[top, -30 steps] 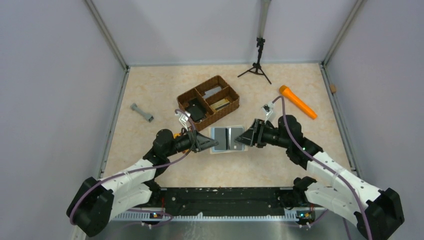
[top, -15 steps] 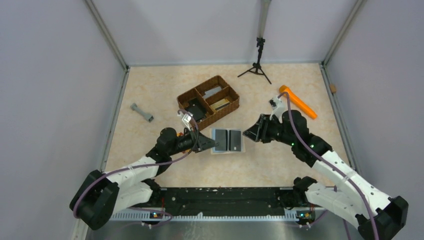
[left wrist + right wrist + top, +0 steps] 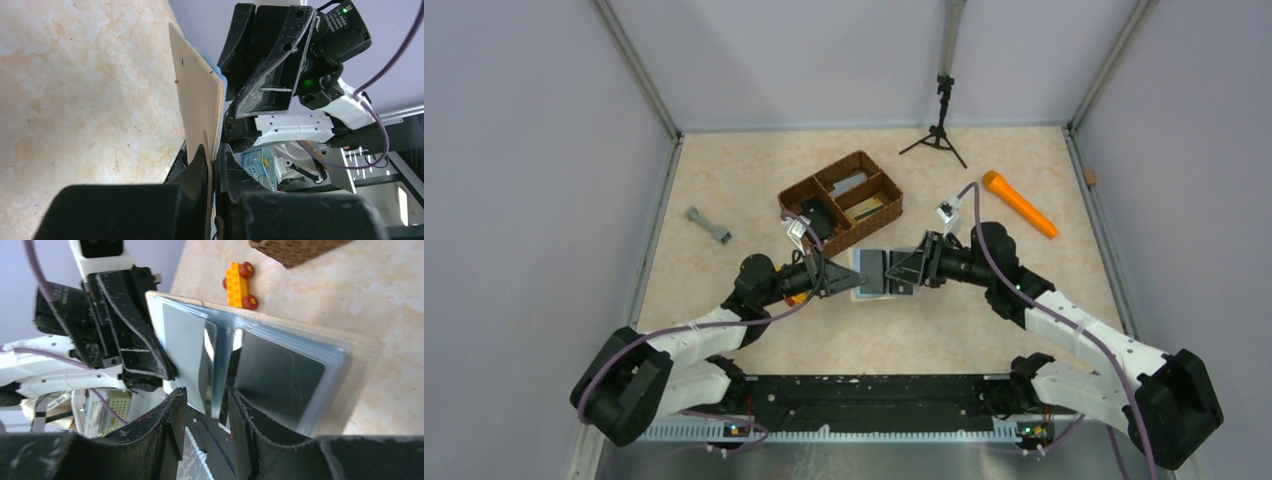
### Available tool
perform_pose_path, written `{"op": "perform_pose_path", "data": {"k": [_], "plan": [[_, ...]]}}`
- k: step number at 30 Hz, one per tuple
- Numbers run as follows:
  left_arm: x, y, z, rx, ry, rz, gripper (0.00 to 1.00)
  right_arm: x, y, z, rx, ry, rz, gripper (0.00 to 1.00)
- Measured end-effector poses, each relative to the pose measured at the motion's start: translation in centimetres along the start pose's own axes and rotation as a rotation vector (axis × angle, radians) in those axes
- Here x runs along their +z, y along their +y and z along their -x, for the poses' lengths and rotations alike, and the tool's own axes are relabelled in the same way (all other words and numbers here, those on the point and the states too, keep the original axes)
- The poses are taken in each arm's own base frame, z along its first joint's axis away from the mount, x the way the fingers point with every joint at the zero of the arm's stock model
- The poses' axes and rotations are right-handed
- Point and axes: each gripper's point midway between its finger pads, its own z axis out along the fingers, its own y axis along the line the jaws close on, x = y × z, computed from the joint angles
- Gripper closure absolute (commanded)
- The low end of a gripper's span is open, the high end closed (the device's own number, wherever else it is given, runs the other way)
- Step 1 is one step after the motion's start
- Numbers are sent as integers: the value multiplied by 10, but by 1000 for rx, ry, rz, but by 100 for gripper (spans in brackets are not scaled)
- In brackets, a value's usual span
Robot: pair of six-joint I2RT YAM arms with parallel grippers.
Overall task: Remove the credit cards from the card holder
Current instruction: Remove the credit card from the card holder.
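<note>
The left gripper (image 3: 210, 156) is seen clamped on the left edge of the card holder (image 3: 197, 100), with its jaws pressed onto the cream-beige panel so that no gap is left around it. The right gripper (image 3: 207, 407) is held with its jaws apart, and the middle of the opened holder, where the inner edge of one pale card is exposed, is straddled by its fingers (image 3: 172, 420); whether the card is touched by either pad cannot be told. The holder is spread open between the two grippers, its pale blue inside turned toward the right wrist camera, and the credit cards (image 3: 277, 372) are still lodged in its clear sleeves, one on each side of the fold. The cream outer face and its tiny stud are shown in the left wrist view, with the table (image 3: 744, 170) behind them. From above, the holder is found near the middle of the table, just in front of the brown wicker tray (image 3: 796, 192), whose compartments hold a few dark and tan items. A yellow toy brick with red wheels (image 3: 240, 284) lies close beside the left gripper. Farther out, a grey dumbbell-shaped piece (image 3: 708, 225) is seen to the left, an orange cylinder (image 3: 1019, 203) to the right, and a small black tripod (image 3: 940, 130) at the back wall.
</note>
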Motion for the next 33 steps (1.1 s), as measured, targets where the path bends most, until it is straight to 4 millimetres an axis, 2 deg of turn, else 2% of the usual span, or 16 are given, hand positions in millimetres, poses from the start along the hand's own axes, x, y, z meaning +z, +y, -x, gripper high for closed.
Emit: {"op": "perform_pose_path", "data": {"k": [4, 11, 21, 23, 25, 27, 33], "plan": [[2, -8, 2, -9, 1, -48, 100, 1, 14, 2, 15, -13, 77, 63], [2, -25, 2, -19, 13, -126, 100, -1, 29, 4, 49, -27, 164, 73], [-4, -42, 4, 2, -1, -186, 100, -16, 52, 11, 90, -115, 313, 77], [-4, -45, 5, 6, -5, -198, 100, -17, 55, 12, 100, -127, 336, 80], [-5, -49, 6, 12, -9, -210, 100, -19, 58, 13, 109, -136, 356, 90], [-6, -52, 6, 19, -14, -221, 100, -20, 61, 15, 112, -141, 369, 95], [-8, -57, 7, 26, -18, -236, 100, -21, 63, 15, 120, -142, 376, 92]]}}
